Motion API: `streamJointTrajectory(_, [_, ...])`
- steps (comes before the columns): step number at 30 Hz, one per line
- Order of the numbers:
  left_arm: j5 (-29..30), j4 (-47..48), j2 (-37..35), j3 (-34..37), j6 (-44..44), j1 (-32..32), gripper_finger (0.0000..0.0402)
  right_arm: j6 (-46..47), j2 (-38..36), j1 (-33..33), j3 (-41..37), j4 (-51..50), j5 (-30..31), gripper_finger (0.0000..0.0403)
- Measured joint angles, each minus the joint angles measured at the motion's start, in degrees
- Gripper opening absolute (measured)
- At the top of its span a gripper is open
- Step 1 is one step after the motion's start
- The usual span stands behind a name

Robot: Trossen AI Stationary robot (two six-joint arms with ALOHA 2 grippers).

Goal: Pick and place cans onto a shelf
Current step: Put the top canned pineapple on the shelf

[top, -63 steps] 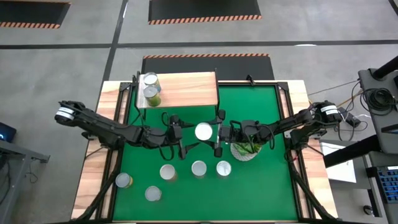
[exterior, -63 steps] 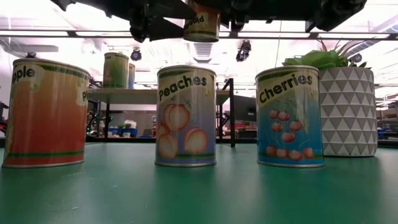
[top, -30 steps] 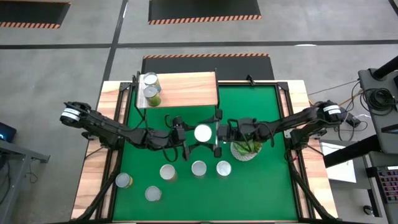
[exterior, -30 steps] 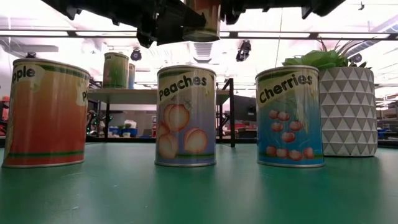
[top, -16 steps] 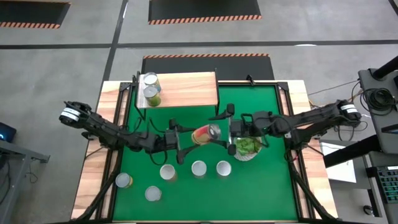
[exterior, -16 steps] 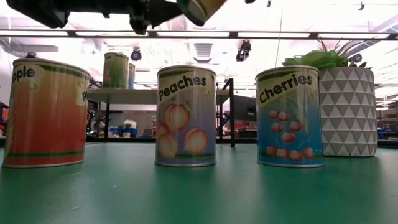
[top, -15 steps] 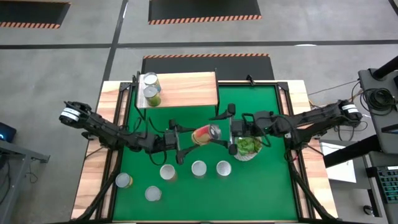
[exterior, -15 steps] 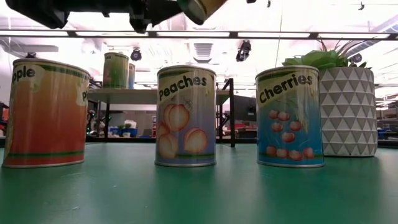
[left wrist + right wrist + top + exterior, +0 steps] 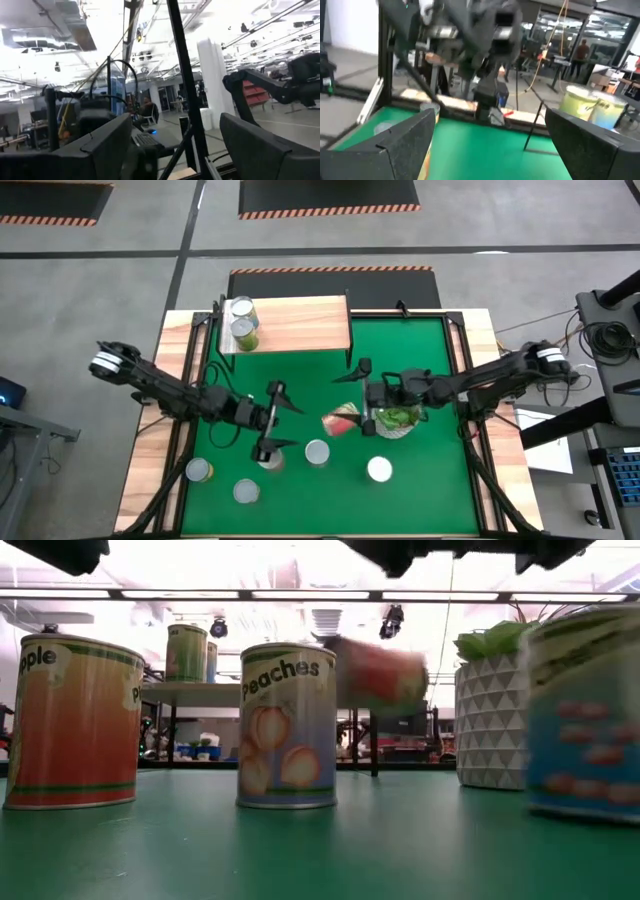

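1. Red can (image 9: pixel 340 423) is loose! It's tipped on its side over the middle of the green mat (image 9: pixel 420 350), and neither arm has it.
2. From table height that same red can (image 9: pixel 380 673) is a blur hanging in the air, well clear of the mat, between the peaches can (image 9: pixel 288 725) and the white plant pot (image 9: pixel 495 720).
3. Left gripper (image 9: pixel 283 423) sits just to the left of the red can. Its fingers (image 9: pixel 107 145) are spread wide apart with nothing between them.
4. Right gripper (image 9: pixel 350 398) is just above and to the right of the can, next to the plant pot (image 9: pixel 395 422). Its fingers (image 9: pixel 405 142) are wide apart too, and empty.
5. Shelf (image 9: pixel 300 320) stands at the far-left corner of the mat. Two cans are already on it, upright at its left end: one at the back (image 9: pixel 241 308) and one touching it in front (image 9: pixel 243 330).
6. Five more cans stand upright on the mat:
   - one partly under the left arm's near finger (image 9: pixel 268 459)
   - one just beside that (image 9: pixel 317 452)
   - one off to the right (image 9: pixel 379 469)
   - two near the front-left corner, the first (image 9: pixel 199 470) and the second (image 9: pixel 246 492)
7. Down low, the orange can (image 9: pixel 75 720) stands at the left. The cherries can (image 9: pixel 585 710) is smeared at the right edge.
8. The wooden worktop (image 9: pixel 150 480) shows around the mat.
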State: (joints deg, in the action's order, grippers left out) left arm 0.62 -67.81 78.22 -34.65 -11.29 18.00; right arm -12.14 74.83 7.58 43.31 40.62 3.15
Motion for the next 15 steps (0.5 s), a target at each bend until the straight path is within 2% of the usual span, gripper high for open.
streamJointTrajectory(4, [0.1, 1.7, -1.5, 0.3, 2.4, 0.0, 0.0285, -0.7, 1.8, -0.1, 1.3, 0.1, 0.5, 0.0365])
streamJointTrajectory(7, [0.6, 5.0, -3.3, 0.3, 5.3, 0.0, 0.0286, 1.5, 1.7, -0.1, 2.4, -4.3, 5.8, 0.0365])
streamJointTrajectory(10, [5.0, 11.9, -5.5, 0.4, 7.8, 0.0, 0.0286, 6.0, 0.1, -0.1, 6.0, -19.2, 10.5, 0.0365])
streamJointTrajectory(15, [15.6, 23.6, -9.3, 0.4, 12.7, 0.0, 0.0286, 16.1, 0.0, -0.1, 16.7, -52.2, 10.0, 0.0365])
